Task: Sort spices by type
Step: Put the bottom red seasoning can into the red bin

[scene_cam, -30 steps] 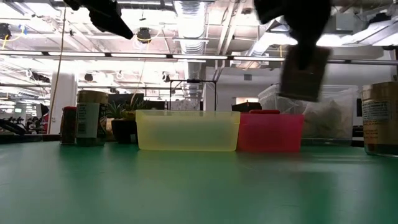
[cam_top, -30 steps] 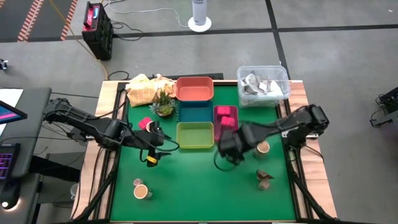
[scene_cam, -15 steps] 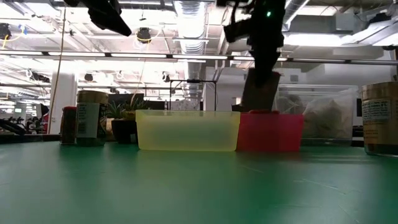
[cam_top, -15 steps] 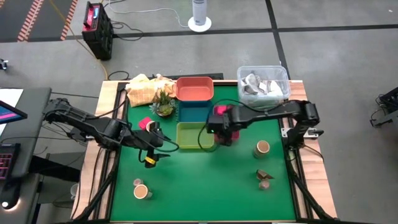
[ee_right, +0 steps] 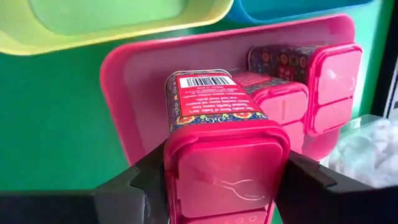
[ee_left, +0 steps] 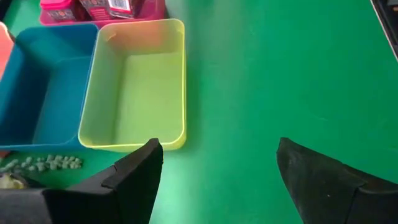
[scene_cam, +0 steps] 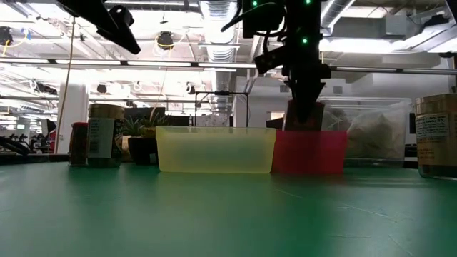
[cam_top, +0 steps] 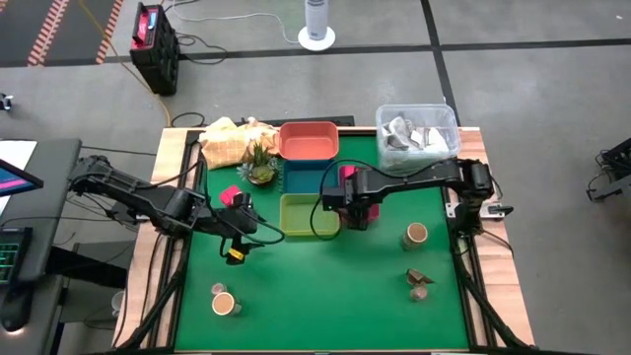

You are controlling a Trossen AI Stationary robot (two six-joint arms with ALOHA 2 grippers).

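My right gripper [cam_top: 359, 204] is shut on a magenta square spice tin [ee_right: 217, 134] with a pink lid, over the pink tray [cam_top: 345, 176]. Two more tins [ee_right: 311, 81] lie in that tray. In the low view the held tin [scene_cam: 303, 118] hangs at the tray's rim. Another magenta tin [cam_top: 231, 196] sits on the green mat beside my left gripper [cam_top: 246, 219], which hangs open above the mat's left middle. Round tan jars stand at the near left [cam_top: 225, 303] and at the right [cam_top: 415, 235]. Small brown pieces [cam_top: 419, 281] lie at the near right. My right gripper pinches the tin at its lid end [ee_right: 180, 162] between its two fingers, one on each opposite side. The fingers come from above, slanting down. The tin hangs nearly upright with its barcode end down over the pink tray. Whether it touches the tray I cannot tell.
Orange [cam_top: 309, 140], blue [cam_top: 309, 179] and yellow [cam_top: 309, 214] trays stand in a row beside the pink one. A clear bin [cam_top: 417, 133] is at the far right, a small plant [cam_top: 260, 168] and a yellow cloth [cam_top: 229, 143] at the far left.
My right gripper has carried the magenta tin from in front of the pink tray toward the table's far and left edges and down, until it is over the tray. The wrist has rolled, and the tin has gone from tilted to nearly upright.
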